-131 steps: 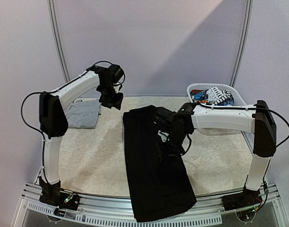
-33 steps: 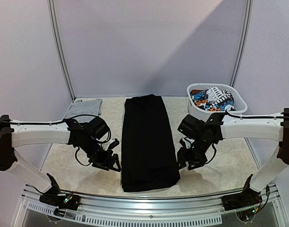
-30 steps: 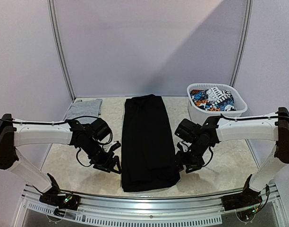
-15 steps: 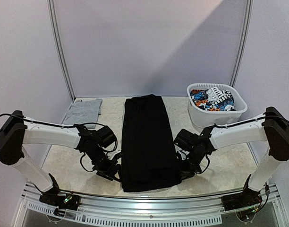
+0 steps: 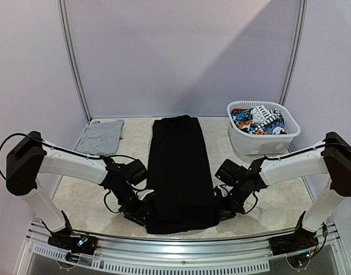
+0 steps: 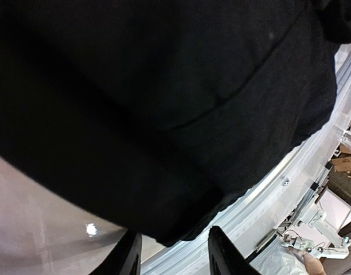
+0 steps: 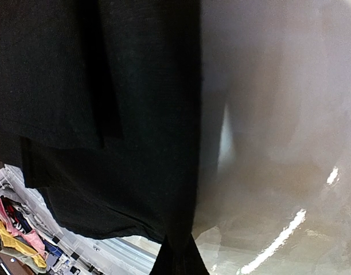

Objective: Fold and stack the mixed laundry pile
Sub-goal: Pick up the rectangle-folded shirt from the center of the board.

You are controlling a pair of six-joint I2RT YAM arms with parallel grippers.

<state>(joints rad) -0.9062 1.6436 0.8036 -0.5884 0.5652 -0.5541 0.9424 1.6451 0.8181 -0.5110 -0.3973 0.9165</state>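
The large black garment [image 5: 178, 166] lies folded in a long strip down the middle of the table. My left gripper [image 5: 145, 215] is at its near left corner. In the left wrist view, that corner of the black garment [image 6: 164, 86] dips between the two parted fingers of my left gripper [image 6: 175, 259]. My right gripper [image 5: 219, 211] is at the near right corner. There the black garment [image 7: 106, 86] runs by its edge into the right gripper [image 7: 176, 260], which is shut on it. A light grey top [image 5: 101, 136] lies folded at the back left. The printed piece [image 5: 257, 119] sits in the basket.
The white laundry basket [image 5: 261, 143] stands at the back right, behind my right arm. The table's metal front rail [image 6: 267, 195] runs just beyond the garment's near hem. Beige tabletop [image 7: 279, 143] shows to the right of the garment.
Both arms have come to the garment's near corners. The right gripper has shut on the right edge. The left gripper's fingers have drawn closer around the left corner.
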